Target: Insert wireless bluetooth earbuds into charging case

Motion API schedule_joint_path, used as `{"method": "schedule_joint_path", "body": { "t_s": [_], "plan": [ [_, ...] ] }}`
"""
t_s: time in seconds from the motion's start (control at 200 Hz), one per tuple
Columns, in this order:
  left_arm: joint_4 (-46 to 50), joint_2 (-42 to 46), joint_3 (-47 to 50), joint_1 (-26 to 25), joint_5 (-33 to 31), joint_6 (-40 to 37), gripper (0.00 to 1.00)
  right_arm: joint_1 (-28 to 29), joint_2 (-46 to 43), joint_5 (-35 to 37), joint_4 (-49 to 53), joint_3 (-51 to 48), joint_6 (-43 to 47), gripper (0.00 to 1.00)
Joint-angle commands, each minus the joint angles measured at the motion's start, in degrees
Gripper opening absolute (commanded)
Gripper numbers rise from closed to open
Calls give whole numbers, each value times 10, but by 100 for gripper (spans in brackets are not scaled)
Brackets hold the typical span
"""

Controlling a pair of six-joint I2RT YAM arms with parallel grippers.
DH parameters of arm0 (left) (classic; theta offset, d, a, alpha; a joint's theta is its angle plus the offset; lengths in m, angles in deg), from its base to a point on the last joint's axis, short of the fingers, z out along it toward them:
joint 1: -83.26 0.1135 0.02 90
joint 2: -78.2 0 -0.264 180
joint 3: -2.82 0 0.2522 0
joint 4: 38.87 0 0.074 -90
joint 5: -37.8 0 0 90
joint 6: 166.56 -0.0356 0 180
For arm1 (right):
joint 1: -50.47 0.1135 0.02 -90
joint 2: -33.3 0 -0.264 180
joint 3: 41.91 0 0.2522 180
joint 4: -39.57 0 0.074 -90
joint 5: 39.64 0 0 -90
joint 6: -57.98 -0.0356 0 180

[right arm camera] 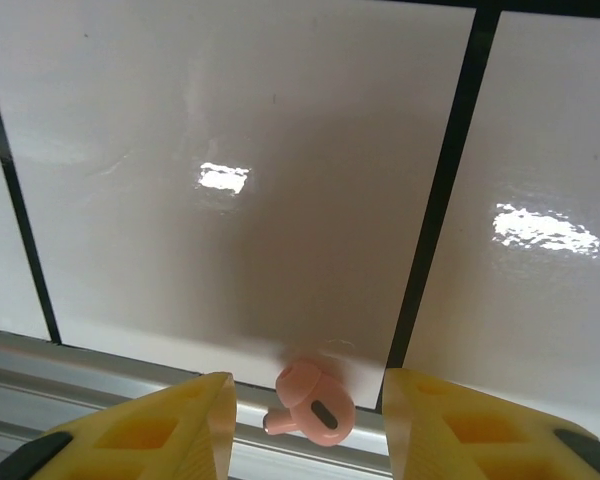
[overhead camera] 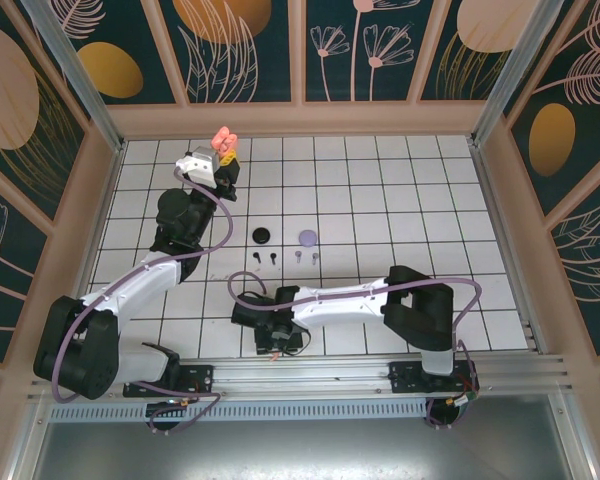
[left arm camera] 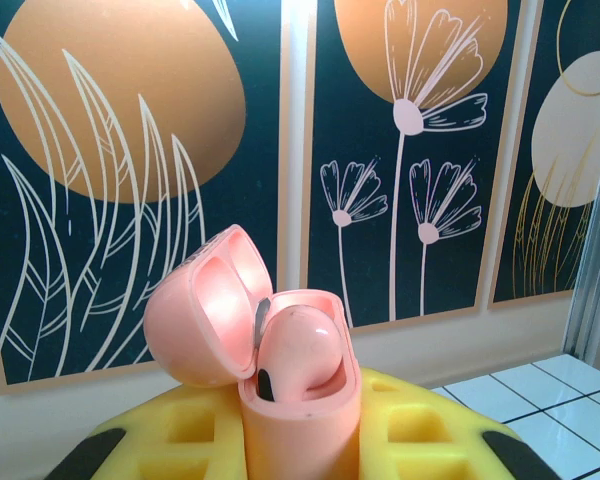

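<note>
Left wrist view: the left gripper (left arm camera: 300,455) is clamped on the open coral-pink case (left arm camera: 205,320), one earbud (left arm camera: 300,345) seated; the right gripper (right arm camera: 306,388) stands apart astride the second pink earbud (right arm camera: 315,408) on the table (right arm camera: 230,150); pickup is in hand; next, probably close gently and lift.

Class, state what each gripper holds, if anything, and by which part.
Left gripper: open coral-pink charging case, clamped by its lower body. Right gripper: nothing; its open jaws straddle a coral-pink earbud on the table, untouched.
</note>
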Motion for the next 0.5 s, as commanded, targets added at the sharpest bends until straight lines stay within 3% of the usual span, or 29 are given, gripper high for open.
{"method": "schedule_joint_path", "body": {
  "t_s": [0.0,0.49],
  "plan": [
    [-35,8,3,6,9,3,0,4,11,-12,19,14,6,44],
    [-51,-2,8,7,15,8,0,4,27,-19,11,8,17,36]
  ]
}}
